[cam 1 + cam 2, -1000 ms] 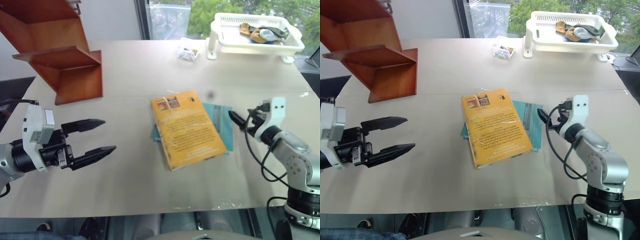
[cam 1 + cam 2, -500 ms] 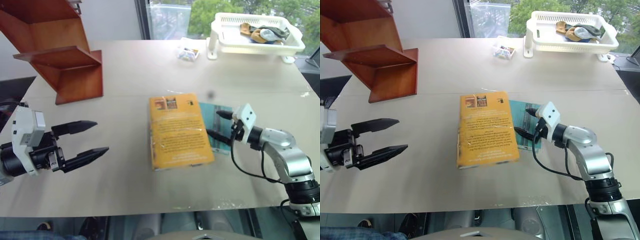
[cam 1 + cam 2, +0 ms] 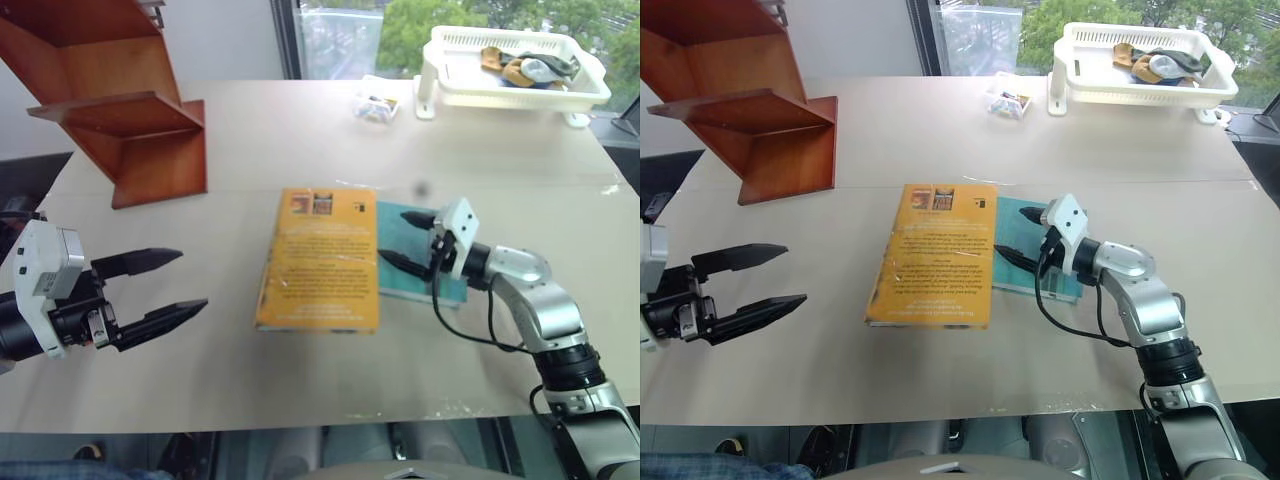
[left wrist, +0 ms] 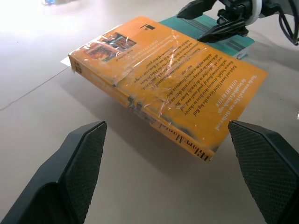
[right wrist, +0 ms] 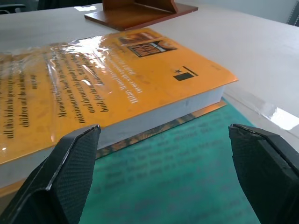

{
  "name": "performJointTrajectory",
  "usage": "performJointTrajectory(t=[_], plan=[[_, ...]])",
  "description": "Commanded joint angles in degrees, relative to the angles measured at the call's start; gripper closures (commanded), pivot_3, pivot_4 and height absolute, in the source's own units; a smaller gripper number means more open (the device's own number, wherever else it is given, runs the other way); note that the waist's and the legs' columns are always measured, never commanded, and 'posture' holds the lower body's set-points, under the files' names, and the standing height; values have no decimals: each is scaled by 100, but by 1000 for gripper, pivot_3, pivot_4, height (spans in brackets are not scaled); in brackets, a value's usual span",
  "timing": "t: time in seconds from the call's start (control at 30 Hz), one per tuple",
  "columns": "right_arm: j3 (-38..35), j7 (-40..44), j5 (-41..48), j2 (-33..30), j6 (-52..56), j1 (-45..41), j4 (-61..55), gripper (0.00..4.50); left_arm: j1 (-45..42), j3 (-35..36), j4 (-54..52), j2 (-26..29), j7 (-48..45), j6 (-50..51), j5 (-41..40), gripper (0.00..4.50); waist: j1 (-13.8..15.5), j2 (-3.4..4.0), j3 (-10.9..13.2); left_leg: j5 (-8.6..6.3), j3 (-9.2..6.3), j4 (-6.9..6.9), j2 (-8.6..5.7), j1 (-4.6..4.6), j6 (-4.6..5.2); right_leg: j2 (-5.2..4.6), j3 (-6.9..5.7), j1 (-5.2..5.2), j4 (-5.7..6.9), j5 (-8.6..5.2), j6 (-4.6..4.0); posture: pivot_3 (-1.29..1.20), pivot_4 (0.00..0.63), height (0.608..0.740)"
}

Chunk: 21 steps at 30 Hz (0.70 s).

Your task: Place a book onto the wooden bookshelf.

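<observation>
The thick orange-yellow book (image 3: 318,258) lies flat at mid-table, its right edge overlapping a thinner teal book (image 3: 418,288). My right gripper (image 3: 392,235) is open and low over the teal book, pointing left. Its fingertips are right at the orange book's right edge, and the right wrist view shows that book's white page edge (image 5: 154,114) close ahead between the fingers. My left gripper (image 3: 190,280) hangs open over the table well left of the book, pointing at its yellow spine (image 4: 154,119). The wooden bookshelf (image 3: 130,130) stands at the far left corner.
A white plastic basket (image 3: 505,92) holding several small things sits at the far right. A small clear packet (image 3: 375,105) lies just left of it. Bare tabletop (image 3: 230,210) spreads between the bookshelf and the books. The table's near edge (image 3: 330,425) runs below both grippers.
My right gripper has swung left and turned toward the orange book. The book has slid left and rotated, uncovering more of the teal book. The left gripper stays open, drifting slightly left.
</observation>
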Motion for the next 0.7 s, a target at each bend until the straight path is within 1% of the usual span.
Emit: performJointTrajectory(t=[0.03,0.23,0.33,0.37,0.43,0.47,0.6,0.7], plan=[[-30,-33,-74,51,-251,-164,103,0,-31,191,-8,32,30,-48,15,108,0,0,0,0,0,0,0,0,0,0,0,0,0,0,0,0,150,740],[-264,-28,-26,-166,-212,-46,-54,0,-73,78,238,-217,274,-35,-18,108,-4,0,0,0,0,0,0,1,0,-1,0,0,2,0,0,0,150,740],[-432,6,93,-369,-87,106,-282,0,-289,-173,482,-408,457,-39,-87,108,26,1,1,0,-1,0,0,0,0,-2,-2,0,2,0,0,0,150,740],[-559,40,176,-519,12,218,-443,0,-386,-400,659,-487,515,-90,11,108,41,2,1,0,-2,1,-1,0,0,-3,-3,0,2,0,0,0,150,740],[-872,127,451,-830,296,460,-817,0,-685,-928,1180,-553,630,-217,344,108,103,5,2,0,-2,3,-2,-1,0,-3,-4,1,3,0,0,0,150,740],[-1003,174,619,-961,447,568,-1008,0,-907,-1118,1455,-572,718,-151,384,108,124,7,3,0,-3,3,-5,-1,0,-4,-5,1,5,0,0,0,150,740],[-1439,371,1258,-1407,966,1056,-1889,0,-1896,-1623,2364,-704,543,418,-136,108,107,-15,1,0,-9,9,-1,-4,1,0,-12,2,7,0,1,0,150,740],[-1679,363,1613,-1598,1232,1316,-2395,0,-2411,-1905,2901,-861,570,822,-295,108,104,-9,4,0,-11,10,-3,-5,1,0,-15,4,10,1,1,0,150,740]])
